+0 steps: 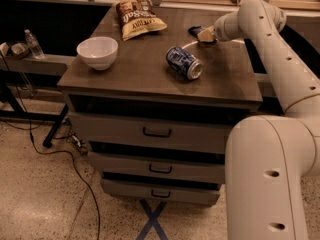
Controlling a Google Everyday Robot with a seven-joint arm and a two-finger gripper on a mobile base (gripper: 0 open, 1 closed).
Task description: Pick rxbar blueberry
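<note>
Fingers (205, 34) of the gripper (202, 34) are down at the bar (195, 30) near the far right corner, gripping or not I cannot tell; lifting is left.

A grey cabinet with three handled drawers (157, 132) stands at centre, topped by a dark wood-toned surface (140, 71); the gripper (204, 34) is low over the far right part of that surface. The floor (40, 204) is pale speckled terrazzo, marked with a blue tape cross (152, 223) in front of the cabinet and crossed by a black cable (82, 181) at left. A low side bench (55, 62) at left carries a clear bottle (34, 44), a dark counter runs behind, and lighting is dim and warm.
</note>
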